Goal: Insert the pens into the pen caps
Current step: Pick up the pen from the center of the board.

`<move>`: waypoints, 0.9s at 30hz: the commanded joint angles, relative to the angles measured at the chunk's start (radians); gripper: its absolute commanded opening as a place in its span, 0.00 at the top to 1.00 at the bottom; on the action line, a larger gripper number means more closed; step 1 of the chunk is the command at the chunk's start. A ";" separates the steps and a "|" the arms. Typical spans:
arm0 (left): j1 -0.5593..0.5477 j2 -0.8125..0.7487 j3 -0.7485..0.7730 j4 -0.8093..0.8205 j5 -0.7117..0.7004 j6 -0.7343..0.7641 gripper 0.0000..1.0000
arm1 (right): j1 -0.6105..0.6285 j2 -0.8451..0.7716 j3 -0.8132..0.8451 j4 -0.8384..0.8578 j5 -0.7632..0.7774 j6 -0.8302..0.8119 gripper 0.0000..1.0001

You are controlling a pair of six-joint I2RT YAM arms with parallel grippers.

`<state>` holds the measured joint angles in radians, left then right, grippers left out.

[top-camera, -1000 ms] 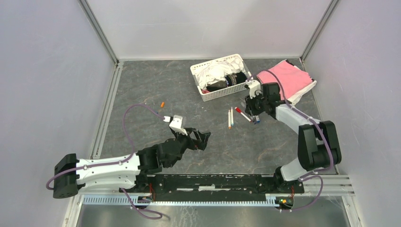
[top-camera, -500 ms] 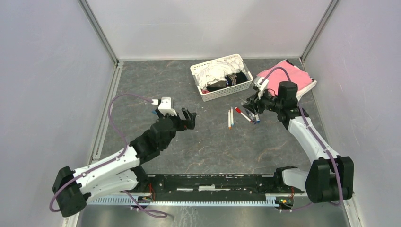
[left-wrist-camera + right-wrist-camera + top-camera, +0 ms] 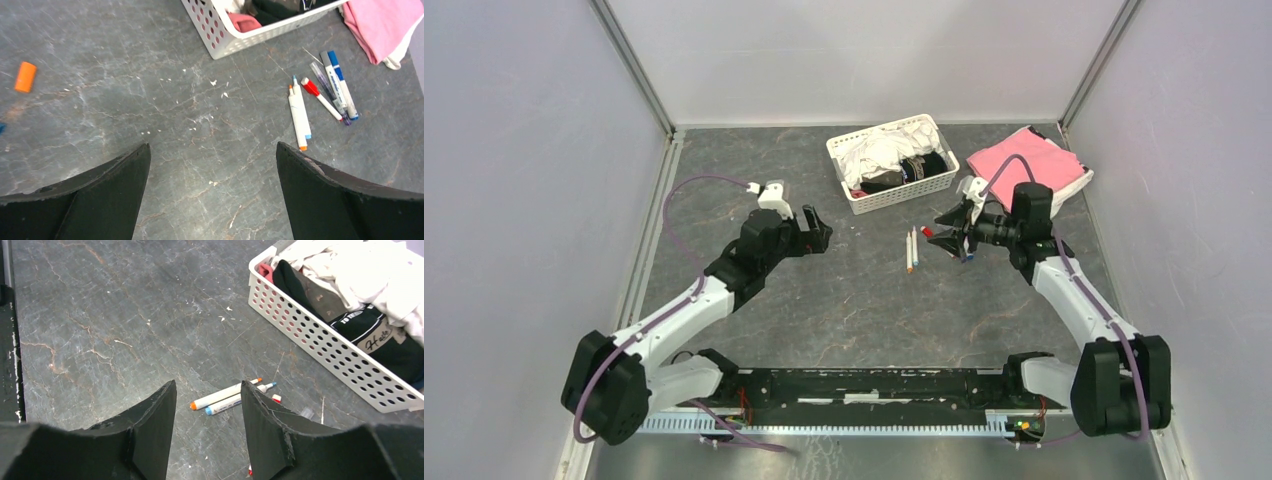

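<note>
White perforated basket [image 3: 320, 340] full of clothes [image 3: 360, 267], pens [image 3: 225, 396] near it.

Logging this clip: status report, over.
Left pincer open, right pincer open, both empty. Pens loose beside basket; orange cap lies apart. No obstruction seen.

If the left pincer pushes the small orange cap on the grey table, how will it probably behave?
The orange cap is a short cylinder lying on its side, so a sideways push would likely roll it. It looks like smooth plastic: probably light and stiff, and it may skid away from the open left pincer when squeezed.
</note>
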<state>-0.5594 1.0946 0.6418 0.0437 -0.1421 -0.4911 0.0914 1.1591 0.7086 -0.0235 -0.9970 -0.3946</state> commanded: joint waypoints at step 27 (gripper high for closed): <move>0.030 -0.297 0.150 -0.445 -0.098 0.223 0.00 | 0.332 0.182 0.064 0.017 0.592 0.170 0.44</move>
<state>-0.5343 0.8631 0.8257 -0.2996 -0.1360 -0.3725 0.4030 1.3159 0.7273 -0.0383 -0.4931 -0.2775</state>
